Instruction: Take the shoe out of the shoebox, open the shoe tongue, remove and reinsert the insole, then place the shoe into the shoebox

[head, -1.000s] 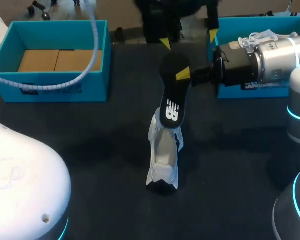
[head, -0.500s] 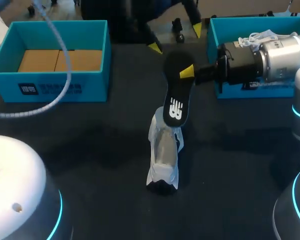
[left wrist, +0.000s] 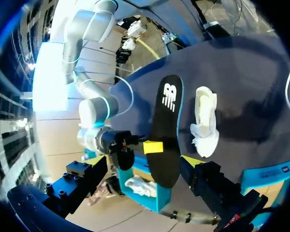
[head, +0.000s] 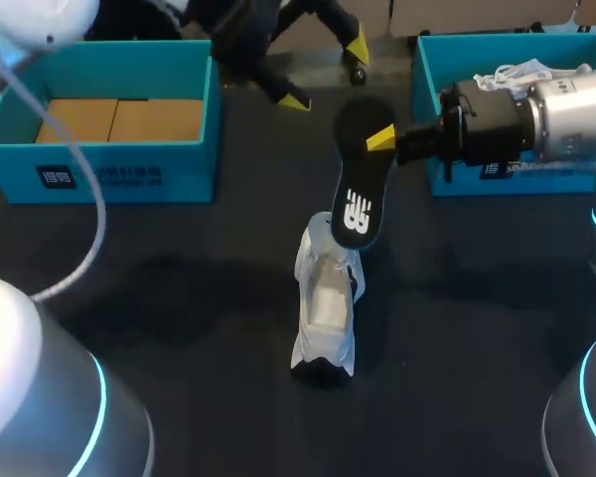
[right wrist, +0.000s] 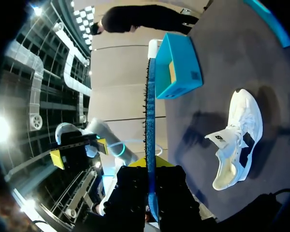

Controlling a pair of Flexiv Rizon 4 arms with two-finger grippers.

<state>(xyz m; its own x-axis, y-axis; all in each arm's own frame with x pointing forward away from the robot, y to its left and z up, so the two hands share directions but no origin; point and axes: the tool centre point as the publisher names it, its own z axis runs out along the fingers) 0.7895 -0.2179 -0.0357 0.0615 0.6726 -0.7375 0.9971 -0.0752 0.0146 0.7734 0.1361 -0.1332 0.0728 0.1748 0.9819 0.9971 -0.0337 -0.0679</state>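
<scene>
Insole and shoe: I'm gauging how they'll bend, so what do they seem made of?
Insole: likely foam under a matte black fabric face; thin, with a blue edge. Shoe: probably soft white textile, matte; its tongue flops open.

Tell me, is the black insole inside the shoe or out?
Out. The right hand holds the insole up; the left wrist view shows it apart from the white shoe.
</scene>
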